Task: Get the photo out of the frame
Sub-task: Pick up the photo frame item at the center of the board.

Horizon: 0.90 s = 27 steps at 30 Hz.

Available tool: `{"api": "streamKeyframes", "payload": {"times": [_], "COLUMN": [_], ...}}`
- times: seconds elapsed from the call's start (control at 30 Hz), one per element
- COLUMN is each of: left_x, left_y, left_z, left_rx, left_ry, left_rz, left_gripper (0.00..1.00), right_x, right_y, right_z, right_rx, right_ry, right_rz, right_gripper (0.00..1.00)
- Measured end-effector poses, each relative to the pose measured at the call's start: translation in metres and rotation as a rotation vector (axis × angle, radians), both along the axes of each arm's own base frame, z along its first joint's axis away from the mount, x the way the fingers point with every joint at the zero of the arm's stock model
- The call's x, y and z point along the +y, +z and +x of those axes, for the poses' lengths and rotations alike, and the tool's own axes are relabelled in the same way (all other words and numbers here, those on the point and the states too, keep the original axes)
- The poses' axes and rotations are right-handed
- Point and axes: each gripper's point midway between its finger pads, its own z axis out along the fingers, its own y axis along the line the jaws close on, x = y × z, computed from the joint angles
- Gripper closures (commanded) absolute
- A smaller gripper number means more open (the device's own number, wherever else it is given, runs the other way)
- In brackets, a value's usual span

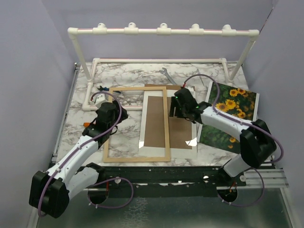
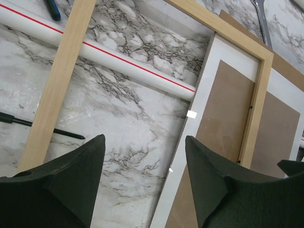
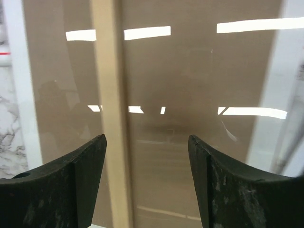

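- Located well outside its surround: rectangular glossy print (image 1: 231, 105) of yellow sunflowers on dark green foliage, flat and face up on the right side of the grey-veined white marble-pattern table (image 1: 142, 73), apart from any mat or backing.
- Judged on that evidence: extraction itself done, with more handling by the right gripper apparently left.
- Recorded at table centre: large rectangular frame (image 1: 137, 158) of thin light-wood edging, lying flat as a bare surround, marble showing through its left part.
- Seen beneath the frame's right rail: white mat board (image 1: 154, 150) with brown fibreboard in its opening. Just beyond the rail to the right, the same brown fibreboard panel (image 1: 183, 135) continuing, carrying bright strip reflections. Probably glazed, but cannot confirm.
- Checked the left gripper (image 2: 145, 140): jaws wide, nothing between them, hovering over bare marble just inside the frame's left rail.
- Checked the right gripper (image 3: 146, 137): jaws wide and empty, poised above the reflective panel and the frame's right rail.
- Flagged: right forearm (image 1: 223, 124) crossing above the print's near-left part. Calls for a lift before any sideways retreat, or the print may be dragged.
- Print's far-right corner near the table's right edge. Cannot tell whether it overhangs.
- Rear bounded by a white PVC pipe rack (image 1: 161, 31), with a metal spanner (image 1: 166, 75) lying near its base rail.
- Best room for retreat judged upward and toward the near edge.
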Motion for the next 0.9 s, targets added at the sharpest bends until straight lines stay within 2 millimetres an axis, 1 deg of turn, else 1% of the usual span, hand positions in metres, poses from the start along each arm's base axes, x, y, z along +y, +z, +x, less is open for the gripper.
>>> {"api": "streamKeyframes", "payload": {"times": [0.1,0.13,0.17,0.23,0.37,0.43,0.53,0.67,0.73,0.83,0.87,0.9], "left_x": [0.006,0.008,0.009,0.013,0.020,0.022,0.025,0.027,0.028,0.031,0.032,0.033], "left_y": [-0.002,-0.003,-0.003,-0.004,0.000,0.004,0.007,0.006,0.005,0.007,0.008,0.010], "left_z": [-0.004,-0.005,-0.006,-0.009,-0.015,-0.017,-0.019,-0.020,-0.021,-0.024,-0.024,-0.025], "left_rx": [0.010,0.012,0.014,0.017,0.008,-0.004,-0.017,-0.014,-0.009,-0.013,-0.017,-0.023], "left_ry": [0.023,0.033,0.039,0.053,0.073,0.081,0.089,0.095,0.099,0.109,0.111,0.115], "left_rz": [0.009,0.012,0.015,0.021,0.030,0.027,0.025,0.030,0.035,0.040,0.040,0.039], "left_gripper": [0.31,0.31,0.31,0.30,0.29,0.29,0.29,0.29,0.29,0.29,0.29,0.29], "right_x": [0.042,0.056,0.061,0.070,0.068,0.067,0.067,0.071,0.073,0.075,0.076,0.076], "right_y": [-0.009,-0.014,-0.014,-0.021,-0.036,-0.040,-0.045,-0.053,-0.056,-0.053,-0.052,-0.052], "right_z": [0.002,0.006,0.003,0.004,0.006,0.007,0.009,0.012,0.013,0.015,0.015,0.014], "right_rx": [0.009,0.012,0.011,0.018,0.037,0.041,0.049,0.059,0.062,0.053,0.051,0.052], "right_ry": [0.043,0.045,0.059,0.060,0.037,0.026,0.015,0.014,0.011,0.009,0.010,0.010], "right_rz": [-0.011,-0.016,-0.016,-0.024,-0.052,-0.062,-0.070,-0.081,-0.088,-0.086,-0.086,-0.086], "right_gripper": [0.27,0.28,0.30,0.34,0.39,0.42,0.43,0.51,0.60,0.77,0.82,0.84]}}
